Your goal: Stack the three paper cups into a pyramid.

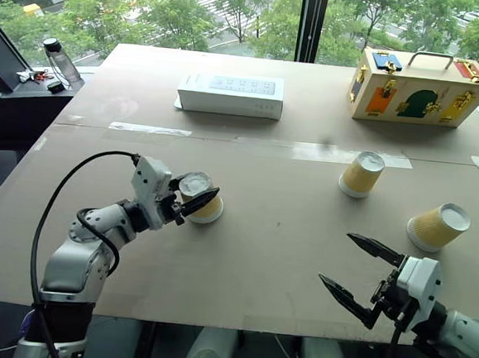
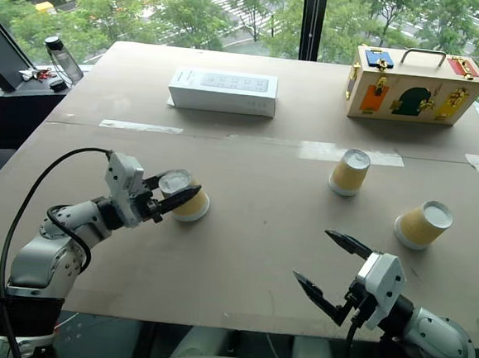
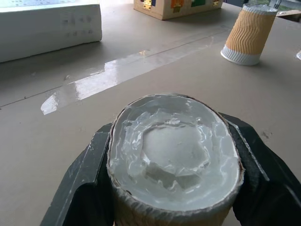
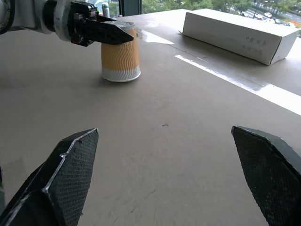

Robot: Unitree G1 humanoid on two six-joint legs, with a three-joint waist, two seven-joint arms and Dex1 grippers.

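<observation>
Cup (image 1: 198,196) clamped in left gripper (image 1: 195,199)

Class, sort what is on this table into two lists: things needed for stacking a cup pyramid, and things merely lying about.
Needed:
- cup in the left end effector
- middle cup
- right-hand cup

Lying about:
- white box
- wooden latch case
- bottle on the sill
</observation>
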